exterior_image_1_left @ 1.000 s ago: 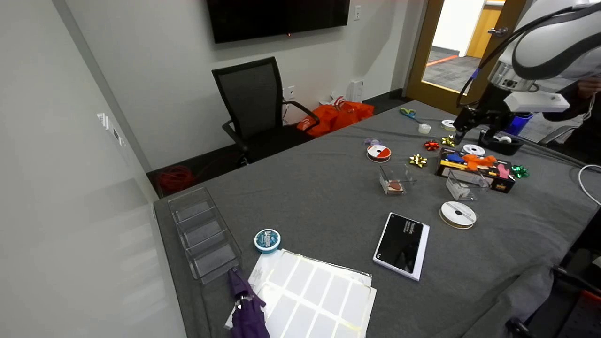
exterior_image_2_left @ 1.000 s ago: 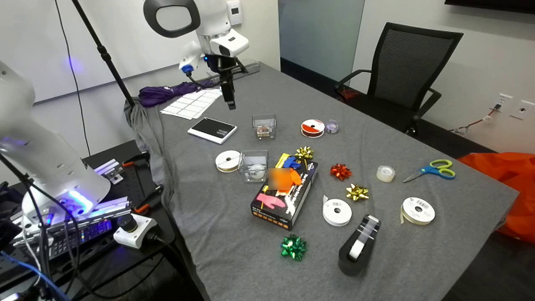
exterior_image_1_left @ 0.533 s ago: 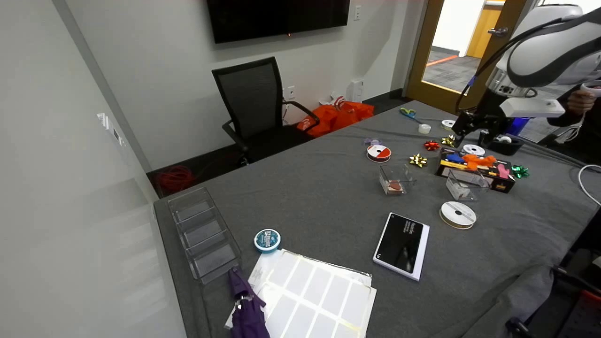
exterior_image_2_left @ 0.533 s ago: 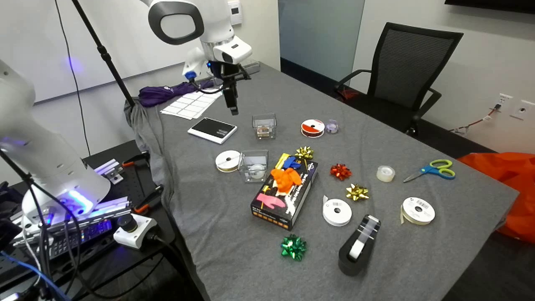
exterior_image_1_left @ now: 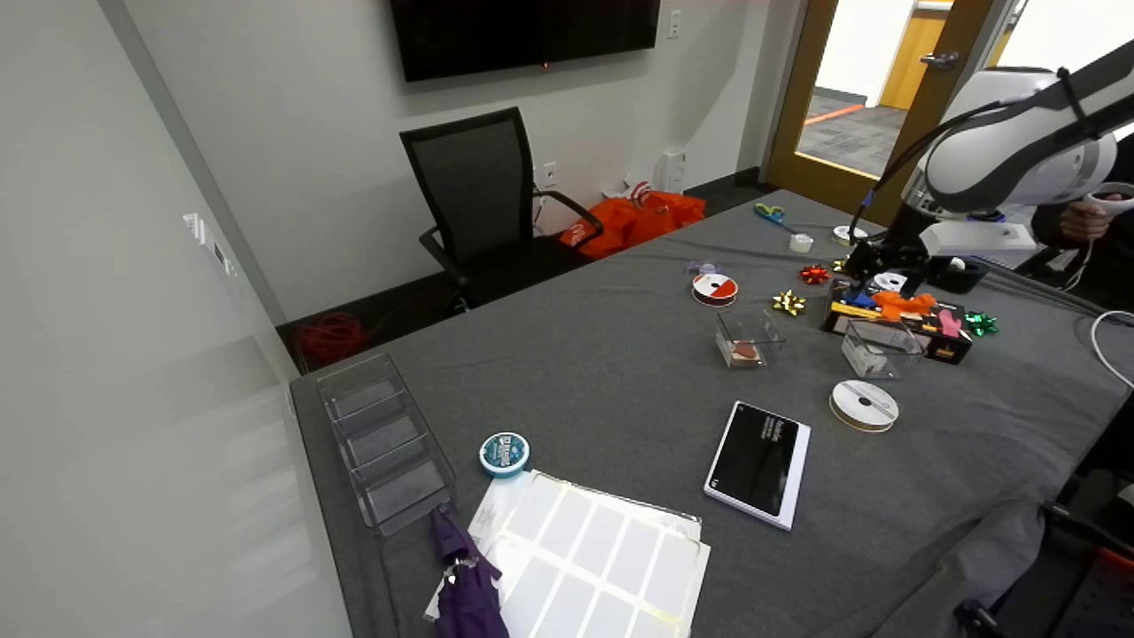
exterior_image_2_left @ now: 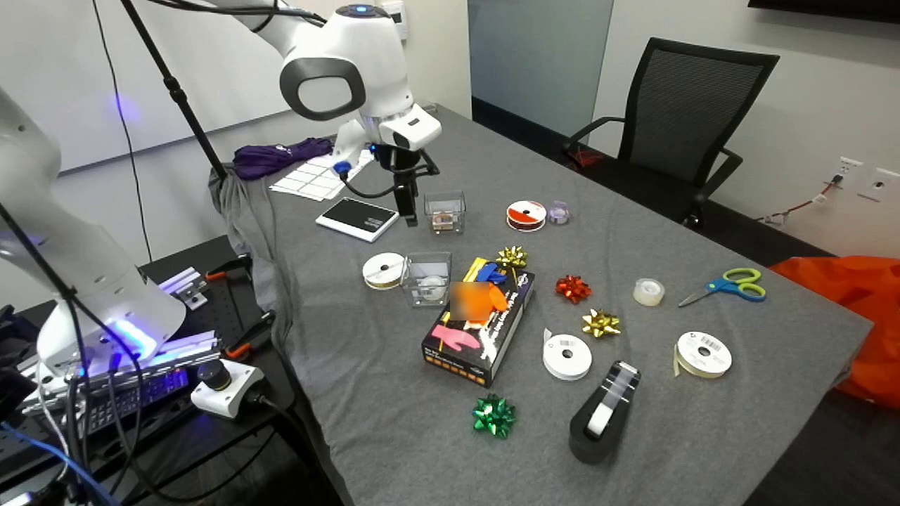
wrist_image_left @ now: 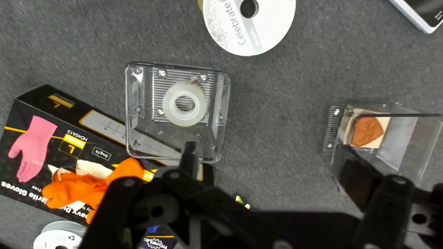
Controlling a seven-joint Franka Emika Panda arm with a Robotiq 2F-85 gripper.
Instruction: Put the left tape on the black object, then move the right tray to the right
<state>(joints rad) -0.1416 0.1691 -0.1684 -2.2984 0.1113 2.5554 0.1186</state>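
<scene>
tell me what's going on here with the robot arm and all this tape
A Franka arm has its open end effector above the table, with nothing gripped. A clear tape roll lies inside a transparent tray beside a glove box, and a second tray holds a heart-marked block. That roll has not been taken out yet. In an exterior view, a person's hand holds a white device, perhaps the controller.

Wrist cam: gripper [wrist_image_left: 268, 148] is hiding pt of glove box [wrist_image_left: 102, 153], left; edge is cutting off blk-topped box [wrist_image_left: 424, 12], right.
</scene>
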